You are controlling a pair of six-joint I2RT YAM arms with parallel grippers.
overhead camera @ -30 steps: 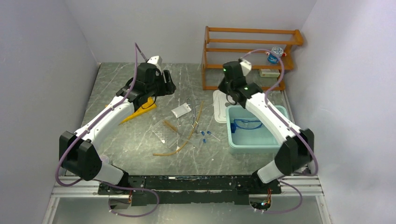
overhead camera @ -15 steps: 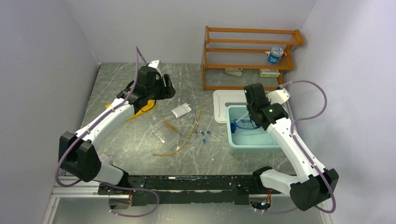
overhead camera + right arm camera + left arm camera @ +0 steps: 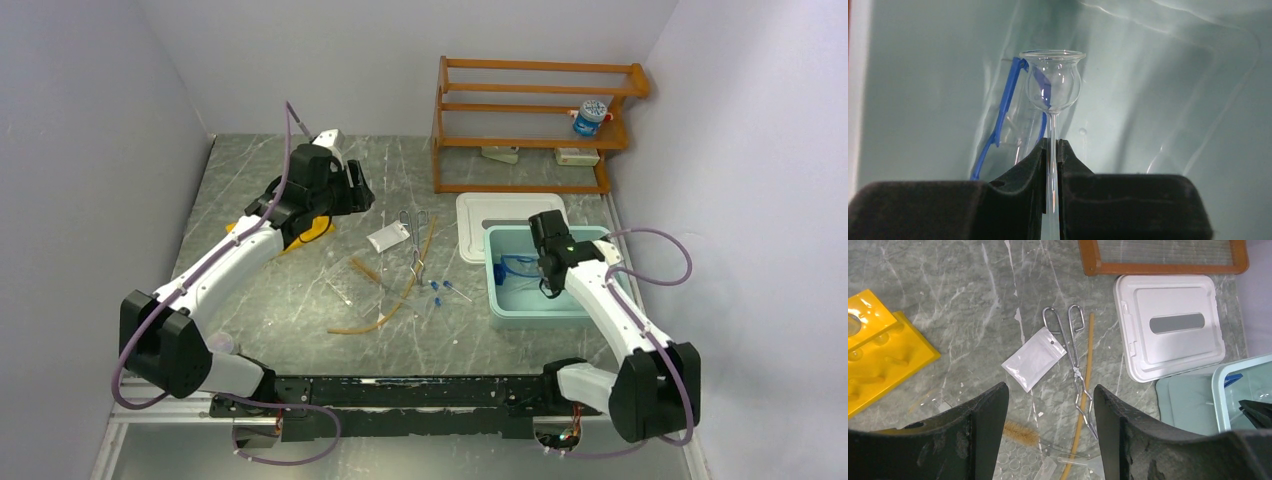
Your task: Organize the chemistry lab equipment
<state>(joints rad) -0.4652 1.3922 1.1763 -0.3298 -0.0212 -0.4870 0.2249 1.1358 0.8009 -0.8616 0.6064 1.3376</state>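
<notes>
My right gripper (image 3: 1052,145) is shut on the thin stem of a clear glass funnel (image 3: 1053,85) with a round bulb. It hangs inside the pale teal tub (image 3: 545,312), just above the blue-framed goggles (image 3: 1003,115) lying there. My left gripper (image 3: 1050,389) is open and holds nothing, hovering high over the white packet (image 3: 1034,358), the metal tongs (image 3: 1075,365) and the long tan tube (image 3: 1084,385). The yellow rack (image 3: 878,355) lies to its left. A brush (image 3: 1020,432) rests on the clear tray (image 3: 355,285). Tiny blue-capped tubes (image 3: 438,290) lie near the tub.
The tub's white lid (image 3: 480,225) lies flat behind the tub. An orange wooden shelf (image 3: 530,100) stands at the back right and carries a blue-capped bottle (image 3: 590,117) and small white items. Walls close in on both sides.
My right arm has swung from in front of the shelf to the right and down into the tub, carrying the glass funnel. My left arm has shifted only slightly.
</notes>
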